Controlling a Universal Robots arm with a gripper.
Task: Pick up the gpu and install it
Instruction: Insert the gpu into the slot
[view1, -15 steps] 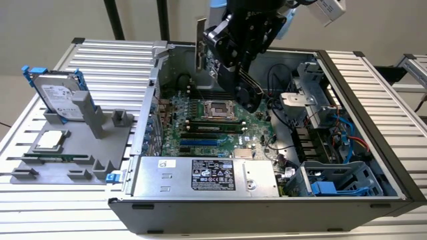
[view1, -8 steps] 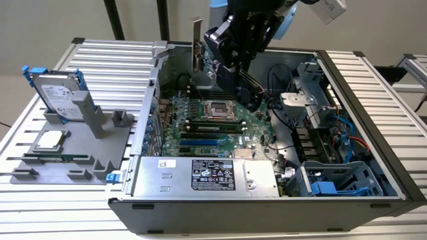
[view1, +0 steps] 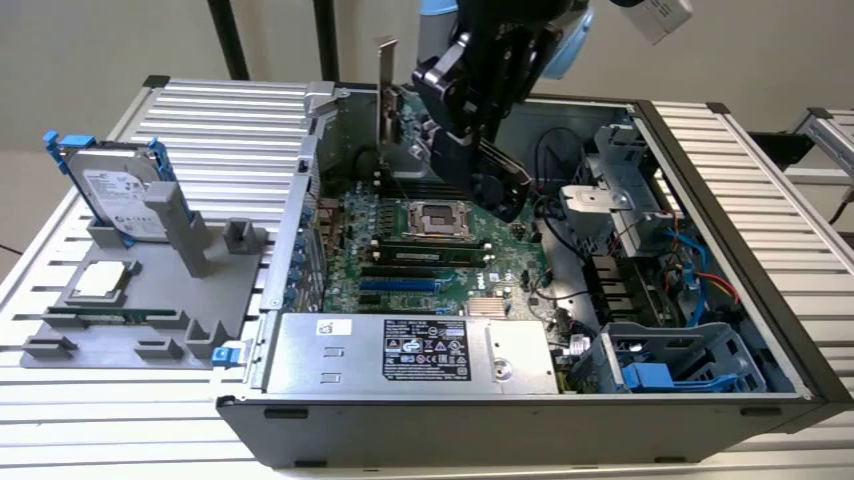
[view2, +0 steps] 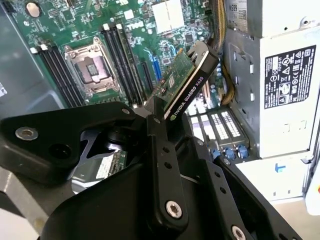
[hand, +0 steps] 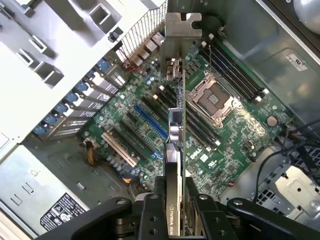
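Clamped shut on the gpu (hand: 175, 127) with the end effector (hand: 175, 202), edge-down and tilted above the motherboard (hand: 125, 107) inside the open case (view1: 734, 240), bracket (hand: 182, 25) toward the rear wall. Poised over the slots (hand: 150, 122), beside the socket (hand: 212, 97). Crowded round by power supply (view1: 400, 350), cables (view1: 694, 255) and drive cage (view1: 667, 365). Out on the tabletop (view1: 227, 120), upright hard drive (view1: 118, 195) in a grey fixture (view1: 147, 320).
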